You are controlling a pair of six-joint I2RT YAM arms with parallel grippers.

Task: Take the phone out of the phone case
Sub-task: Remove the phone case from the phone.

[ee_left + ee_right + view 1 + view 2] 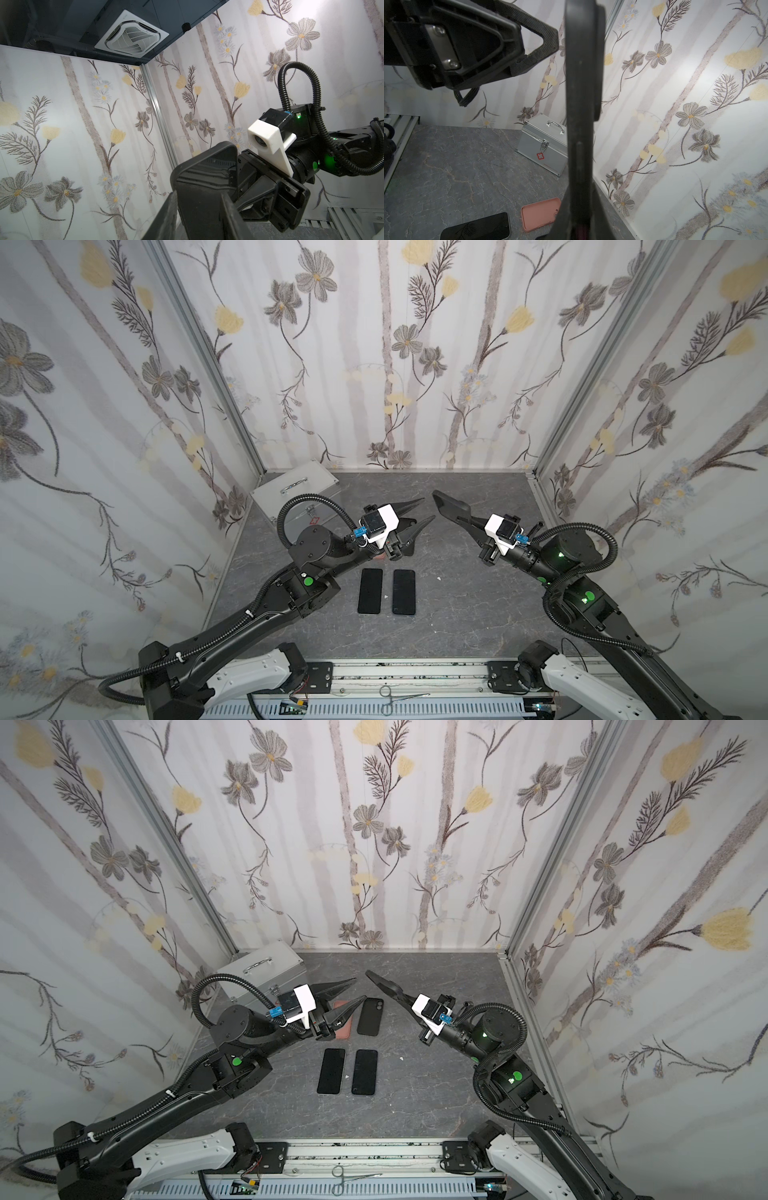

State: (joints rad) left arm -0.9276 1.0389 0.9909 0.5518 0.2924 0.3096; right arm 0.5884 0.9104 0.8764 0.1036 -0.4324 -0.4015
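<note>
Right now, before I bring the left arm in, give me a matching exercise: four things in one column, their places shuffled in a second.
1 pink phone case
2 silver metal box
3 forceps
4 black cased phone

a held aloft in the right end effector
b on the front rail
c upright in the far corner
d flat on the table

Pairs: 1-d, 2-c, 3-b, 4-a

light: bright, even | shadows: soft | edges: fisheye-bent | wrist foreground: blurred
</note>
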